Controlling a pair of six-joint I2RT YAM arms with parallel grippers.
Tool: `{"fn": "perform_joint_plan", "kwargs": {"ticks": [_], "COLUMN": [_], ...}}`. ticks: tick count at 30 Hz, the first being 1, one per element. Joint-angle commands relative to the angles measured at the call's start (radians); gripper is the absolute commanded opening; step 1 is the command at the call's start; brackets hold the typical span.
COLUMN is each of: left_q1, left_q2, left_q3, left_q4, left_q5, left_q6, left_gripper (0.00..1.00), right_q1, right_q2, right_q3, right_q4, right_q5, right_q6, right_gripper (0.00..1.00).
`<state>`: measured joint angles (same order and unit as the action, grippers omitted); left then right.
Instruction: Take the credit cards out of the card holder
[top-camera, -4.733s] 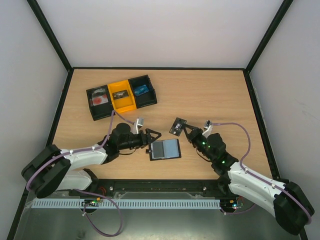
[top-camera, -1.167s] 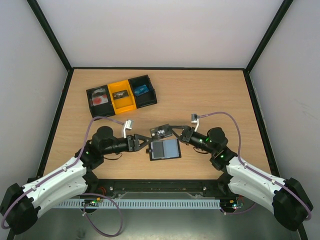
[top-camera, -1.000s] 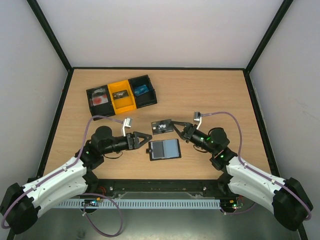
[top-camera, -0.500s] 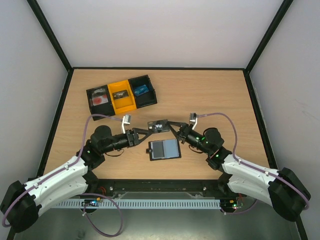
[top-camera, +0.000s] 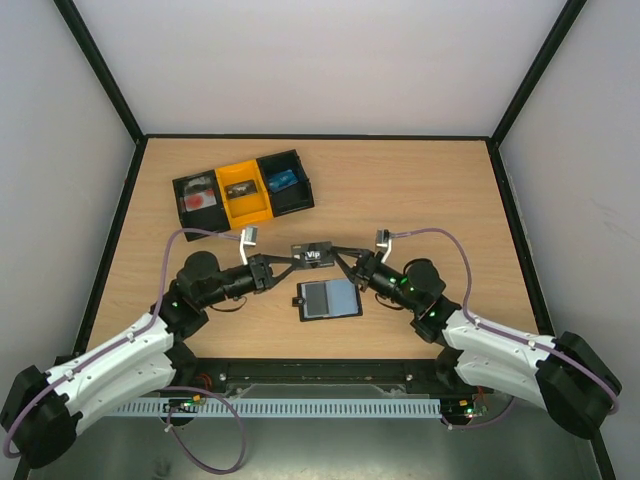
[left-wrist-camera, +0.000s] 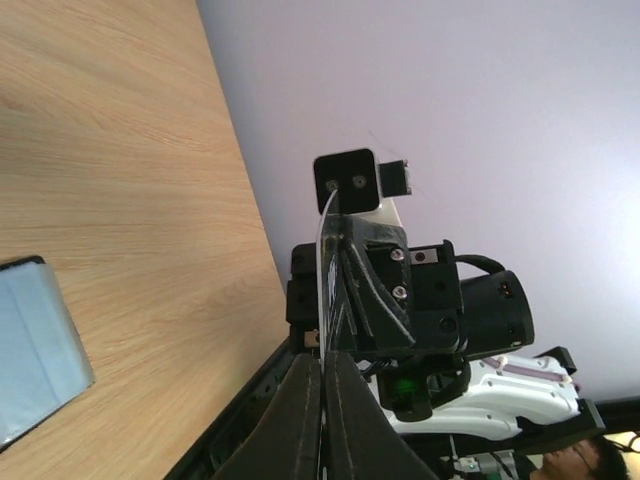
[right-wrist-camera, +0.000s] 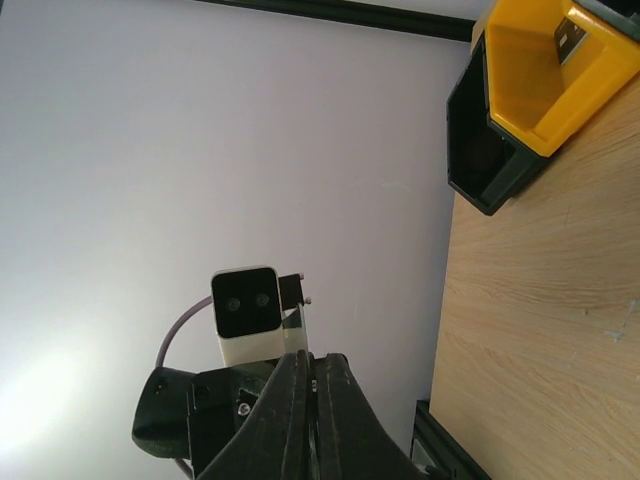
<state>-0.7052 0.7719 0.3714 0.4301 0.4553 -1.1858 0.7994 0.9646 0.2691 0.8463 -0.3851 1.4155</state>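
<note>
A black credit card (top-camera: 312, 253) hangs in the air between the two arms, above the table. My left gripper (top-camera: 297, 259) is shut on its left edge, and my right gripper (top-camera: 336, 252) is shut on its right edge. In the left wrist view the card (left-wrist-camera: 322, 270) shows edge-on as a thin pale line running from my left gripper (left-wrist-camera: 323, 362) to the right one. The right wrist view shows the same card (right-wrist-camera: 306, 328) edge-on in my right gripper (right-wrist-camera: 312, 362). The card holder (top-camera: 328, 298) lies open on the table below, its grey-blue panels up.
A black-and-yellow three-compartment tray (top-camera: 296, 160) stands at the back left with small items inside; its yellow bin (right-wrist-camera: 509, 50) shows in the right wrist view. The holder's corner (left-wrist-camera: 35, 350) lies at the lower left of the left wrist view.
My right gripper has carried the card leftward toward the left arm. The left gripper, open a second ago, has moved in and shut on the card's free edge.
</note>
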Motion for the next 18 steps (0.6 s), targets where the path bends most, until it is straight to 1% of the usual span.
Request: {"fn": "perform_joint_plan", "kwargs": {"ticks": [1,2,3,4,7,9,12,14,18], "left_q1": [0.037,0.046,0.057,0.068,0.113,0.152,0.239,0.308,0.454], "left_q2": [-0.023,-0.025,-0.025,-0.026,-0.017,-0.02,-0.03,-0.022,0.035], "left_q3": [0.007,0.009,0.015,0.026,0.074,0.082,0.077,0.083,0.112], "left_q4": [-0.053,-0.064,-0.085,-0.115,-0.264,-0.303,-0.329,-0.371,-0.422], "left_q5": [-0.04,-0.032,-0.029,-0.033,-0.07,-0.057,-0.008,0.0,0.064], "left_q6": [0.032,0.037,0.055,0.1,0.213,0.253,0.276,0.288,0.325], "left_gripper": [0.03,0.03,0.03,0.03,0.03,0.03,0.03,0.03,0.03], "right_q1": [0.002,0.002,0.001,0.001,0.002,0.002,0.002,0.001,0.002], "right_q2": [-0.027,-0.029,-0.034,-0.037,-0.059,-0.078,-0.122,-0.159,-0.24], "right_q3": [-0.018,-0.016,-0.011,-0.011,-0.028,-0.051,-0.058,-0.062,-0.077], "right_q4": [0.01,-0.009,-0.035,-0.073,-0.152,-0.173,-0.274,-0.363,-0.461], "right_q5": [0.022,0.016,0.012,0.01,0.013,0.006,0.013,0.043,0.102], "right_q6": [-0.031,-0.044,-0.059,-0.076,-0.108,-0.125,-0.189,-0.248,-0.316], "right_gripper": [0.07,0.11,0.17,0.21,0.28,0.34,0.47,0.56,0.72]}}
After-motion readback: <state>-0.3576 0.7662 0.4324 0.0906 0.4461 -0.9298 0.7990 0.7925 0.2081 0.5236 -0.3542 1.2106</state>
